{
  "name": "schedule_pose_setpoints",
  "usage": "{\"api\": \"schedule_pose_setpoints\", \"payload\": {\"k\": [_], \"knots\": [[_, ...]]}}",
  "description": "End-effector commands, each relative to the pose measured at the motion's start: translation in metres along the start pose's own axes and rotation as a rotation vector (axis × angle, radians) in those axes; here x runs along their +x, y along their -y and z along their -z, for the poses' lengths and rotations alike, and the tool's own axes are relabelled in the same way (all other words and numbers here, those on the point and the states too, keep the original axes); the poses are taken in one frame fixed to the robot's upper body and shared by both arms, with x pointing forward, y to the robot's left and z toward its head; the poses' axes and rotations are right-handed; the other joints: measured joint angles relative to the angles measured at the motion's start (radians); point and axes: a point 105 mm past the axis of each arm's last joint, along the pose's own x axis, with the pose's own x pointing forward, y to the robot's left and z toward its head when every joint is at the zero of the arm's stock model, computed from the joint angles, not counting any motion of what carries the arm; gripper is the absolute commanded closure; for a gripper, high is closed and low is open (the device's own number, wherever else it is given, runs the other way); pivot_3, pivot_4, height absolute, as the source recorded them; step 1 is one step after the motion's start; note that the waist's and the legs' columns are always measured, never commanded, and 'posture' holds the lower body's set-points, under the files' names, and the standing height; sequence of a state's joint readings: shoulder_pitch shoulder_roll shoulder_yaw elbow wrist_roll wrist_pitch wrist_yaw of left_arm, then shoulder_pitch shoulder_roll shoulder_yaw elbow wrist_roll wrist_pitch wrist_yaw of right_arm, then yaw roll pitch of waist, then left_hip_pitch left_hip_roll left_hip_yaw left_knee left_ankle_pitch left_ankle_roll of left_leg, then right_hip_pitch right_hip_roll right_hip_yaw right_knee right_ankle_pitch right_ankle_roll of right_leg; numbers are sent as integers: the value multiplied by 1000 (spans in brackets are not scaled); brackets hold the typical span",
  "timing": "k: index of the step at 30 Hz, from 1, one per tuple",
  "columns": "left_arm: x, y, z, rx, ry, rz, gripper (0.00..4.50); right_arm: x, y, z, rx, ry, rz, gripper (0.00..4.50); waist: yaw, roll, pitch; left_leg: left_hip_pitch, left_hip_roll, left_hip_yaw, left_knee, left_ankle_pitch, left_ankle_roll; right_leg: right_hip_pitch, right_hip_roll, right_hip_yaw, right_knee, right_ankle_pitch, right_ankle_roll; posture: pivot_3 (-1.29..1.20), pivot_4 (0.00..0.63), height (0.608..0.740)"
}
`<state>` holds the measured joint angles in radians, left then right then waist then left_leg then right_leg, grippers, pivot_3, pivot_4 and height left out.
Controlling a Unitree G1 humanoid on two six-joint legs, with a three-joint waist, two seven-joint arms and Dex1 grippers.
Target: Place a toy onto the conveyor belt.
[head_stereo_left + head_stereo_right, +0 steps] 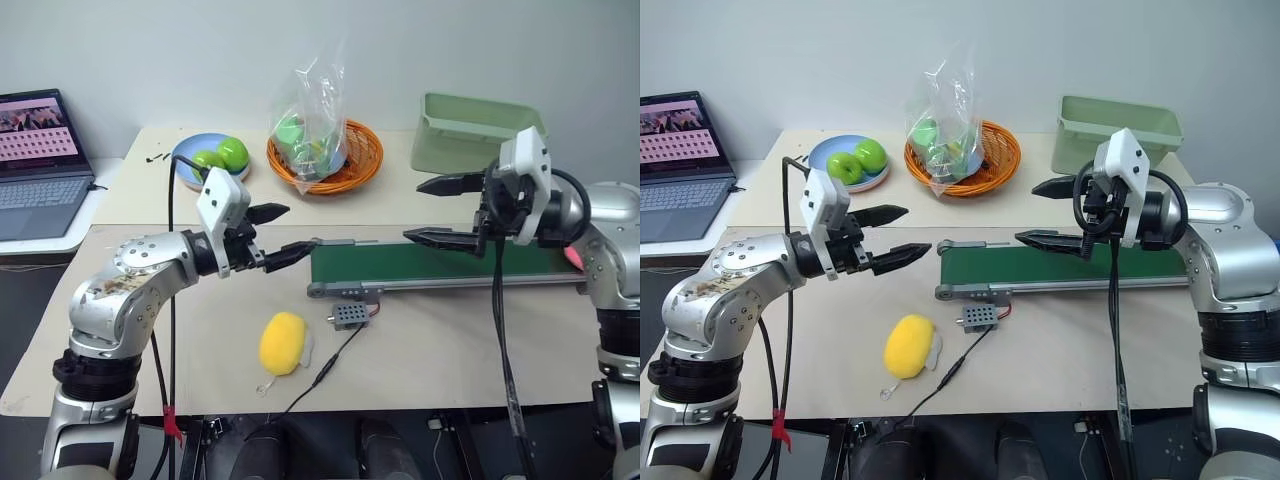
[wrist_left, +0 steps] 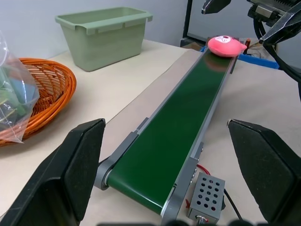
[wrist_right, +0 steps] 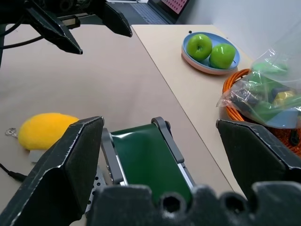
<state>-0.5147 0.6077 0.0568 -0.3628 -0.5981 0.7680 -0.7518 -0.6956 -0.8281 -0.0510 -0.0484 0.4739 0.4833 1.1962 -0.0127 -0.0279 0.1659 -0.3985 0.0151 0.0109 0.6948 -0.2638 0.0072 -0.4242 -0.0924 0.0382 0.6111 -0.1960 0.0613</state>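
The pink toy (image 2: 225,45) lies on the far end of the dark green conveyor belt (image 2: 178,127). From the head, that belt (image 1: 440,265) runs across the table's right half, and just a pink sliver of the toy (image 1: 574,256) peeks out behind my right arm. My left gripper (image 1: 300,227) hovers open and empty just off the belt's near roller end. My right gripper (image 1: 412,210) hangs open and empty above the belt's left part, pointing toward the left one. The two grippers face each other, apart.
A yellow oval plush (image 1: 283,342) lies near the table's front, beside a small grey perforated box (image 1: 350,316) and a black cable. At the back stand a blue plate of green apples (image 1: 212,155), an orange basket (image 1: 345,165) holding a plastic bag, a pale green bin (image 1: 470,135) and a laptop (image 1: 35,165).
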Motion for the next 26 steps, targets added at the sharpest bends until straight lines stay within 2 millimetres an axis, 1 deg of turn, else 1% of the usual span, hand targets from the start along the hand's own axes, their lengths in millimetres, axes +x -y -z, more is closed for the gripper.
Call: {"api": "schedule_pose_setpoints", "payload": {"k": [1,15,26], "knots": [[-3,0,-16,40,41,-3,60,-2,2,-10,-52,29,8,0,0,0,0,0,0,0,0,0,0,0,0,0,0,0,0,0,150,740],[-4,-3,-18,41,53,-28,60,-4,4,-5,-57,15,11,0,0,0,0,0,0,0,0,0,0,0,0,0,0,0,0,0,150,740],[-3,-5,-17,45,48,-31,60,-4,4,-6,-58,13,14,0,0,0,0,0,0,0,0,0,0,0,0,0,0,0,0,0,150,740]]}}
